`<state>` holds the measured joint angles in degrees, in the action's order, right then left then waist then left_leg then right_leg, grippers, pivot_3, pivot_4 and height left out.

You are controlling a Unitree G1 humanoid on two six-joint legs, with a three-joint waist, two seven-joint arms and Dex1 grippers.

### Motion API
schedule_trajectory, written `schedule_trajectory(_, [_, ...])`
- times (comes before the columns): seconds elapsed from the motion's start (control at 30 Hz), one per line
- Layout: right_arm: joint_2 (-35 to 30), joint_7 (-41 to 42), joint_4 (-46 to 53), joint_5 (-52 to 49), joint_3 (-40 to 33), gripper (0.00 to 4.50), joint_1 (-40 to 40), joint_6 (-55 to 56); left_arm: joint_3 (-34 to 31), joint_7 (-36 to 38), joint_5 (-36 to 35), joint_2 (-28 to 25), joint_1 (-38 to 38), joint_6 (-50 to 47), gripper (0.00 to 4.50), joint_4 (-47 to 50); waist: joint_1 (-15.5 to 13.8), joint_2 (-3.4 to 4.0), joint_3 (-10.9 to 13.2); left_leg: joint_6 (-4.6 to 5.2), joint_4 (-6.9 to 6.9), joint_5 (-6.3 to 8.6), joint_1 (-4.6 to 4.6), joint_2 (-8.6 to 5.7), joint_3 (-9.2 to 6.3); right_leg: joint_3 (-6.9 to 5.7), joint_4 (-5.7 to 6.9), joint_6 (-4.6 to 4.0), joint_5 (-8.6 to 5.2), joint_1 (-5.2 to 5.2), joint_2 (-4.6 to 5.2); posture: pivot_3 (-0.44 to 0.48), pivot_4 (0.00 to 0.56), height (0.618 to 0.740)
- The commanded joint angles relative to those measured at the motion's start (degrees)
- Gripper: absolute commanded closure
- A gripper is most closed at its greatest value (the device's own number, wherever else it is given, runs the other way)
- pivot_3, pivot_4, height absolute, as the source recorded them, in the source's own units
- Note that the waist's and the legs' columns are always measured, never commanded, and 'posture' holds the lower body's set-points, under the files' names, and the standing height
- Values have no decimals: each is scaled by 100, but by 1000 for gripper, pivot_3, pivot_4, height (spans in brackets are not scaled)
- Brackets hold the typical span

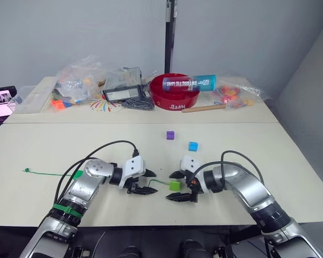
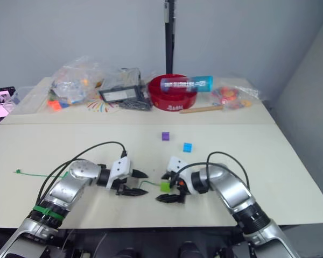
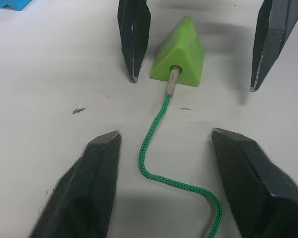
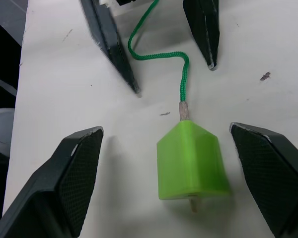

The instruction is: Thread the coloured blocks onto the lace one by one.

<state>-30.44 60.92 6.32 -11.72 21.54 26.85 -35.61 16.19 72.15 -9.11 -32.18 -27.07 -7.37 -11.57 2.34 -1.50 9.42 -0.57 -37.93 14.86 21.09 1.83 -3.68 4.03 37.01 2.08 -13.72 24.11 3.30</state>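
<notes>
Flanking light green block (image 4: 191, 161) — both claws agape.

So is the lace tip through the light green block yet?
Yes. The pale tip enters the light green block on one side and pokes out the opposite face.

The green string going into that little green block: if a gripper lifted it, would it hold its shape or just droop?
Probably droop: the lace is thin braided cord lying in loose curves on the table. Its pale tip looks straight and stiffer, already poked through the light green block. The block looks small and light, so pulling may drag it.
</notes>
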Motion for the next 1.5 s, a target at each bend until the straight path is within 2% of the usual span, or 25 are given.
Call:
schedule_trajectory(0.03, [-145, -178, -180, 187, -18, 701, -154, 30, 5, 82, 15, 1, -85, 83, 3013, 9, 0, 0, 0, 0, 0, 0, 0, 0, 0, 0, -1, 0, 0, 0, 0, 0, 150, 731])
schedule_trajectory(0.17, [-154, -264, -212, 184, -18, 2055, -184, 109, 12, 98, 33, 5, -108, 115, 4326, -35, -4, 0, 0, 0, 0, 0, 1, 0, 0, 0, -1, 0, 0, 0, 0, 0, 150, 731])
schedule_trajectory(0.2, [-159, -278, -219, 183, -13, 2375, -189, 124, 15, 97, 35, 15, -121, 112, 4500, -39, -5, 0, 0, 0, 0, 0, 1, 0, 0, 0, -1, 0, 0, 0, 0, 0, 150, 731])
schedule_trajectory(0.3, [-158, -314, -240, 202, 8, 3281, -202, 184, 27, 99, 31, 56, -158, 105, 4500, -28, -9, 0, 0, 0, 0, 1, 2, 0, 0, 0, -2, 1, 0, 0, 0, 0, 150, 731])
schedule_trajectory(0.53, [-159, -338, -110, 196, 39, 3280, -257, 272, 152, 122, 34, 205, -255, 129, 4500, 217, -6, 0, 0, 0, 0, 0, 3, 0, 0, 0, -4, 1, 0, 0, 0, 0, 150, 731])
schedule_trajectory(0.83, [-117, -271, -90, 189, 183, 3280, -140, 231, 341, 68, 270, 392, -537, 258, 4500, 35, 3, 0, 0, 1, 0, 0, 3, 0, 0, 0, -3, 1, 0, 1, -1, 0, 150, 731])
schedule_trajectory(1.03, [-29, -213, -169, 204, 223, 3280, 24, 209, 624, 63, 517, 504, -460, 329, 4500, -79, 16, 0, 0, 0, 0, 0, 2, 1, 0, 0, -3, 0, 0, 1, -2, 0, 150, 731])
schedule_trajectory(1.2, [2, -127, -142, 217, 283, 3281, 54, 192, 509, -155, 529, 632, -542, 274, 4500, -175, 10, 0, 0, 0, 0, 0, 2, 1, -1, 0, -3, 0, 0, 0, -1, 0, 150, 731])
schedule_trajectory(1.3, [15, -75, -115, 173, 268, 3281, 81, 142, 279, -189, 330, 612, -601, 72, 3665, -33, 17, 0, 0, 0, 0, 0, 2, 0, -1, 0, -2, 0, 0, 1, -2, 0, 150, 731])
schedule_trajectory(1.43, [49, -92, -54, 28, 45, 3281, 91, 115, 118, 14, 156, 319, -506, -148, 2387, 375, 39, -1, 1, 1, 0, 0, 4, 2, -1, 0, 0, 0, 0, 7, -4, 0, 150, 731])
schedule_trajectory(1.47, [42, -87, -25, 3, -2, 2266, 89, 112, 96, 44, 125, 263, -485, -189, 2040, 456, 38, -1, 1, 1, 0, 1, 5, 3, -1, 0, 1, 0, 0, 9, -4, 0, 150, 731])
schedule_trajectory(1.5, [36, -80, -6, -9, -27, 1890, 87, 107, 89, 57, 102, 228, -472, -222, 1638, 511, 35, 0, 1, 1, 0, 1, 5, 3, -1, 0, 1, 0, 0, 9, -4, 0, 150, 731])
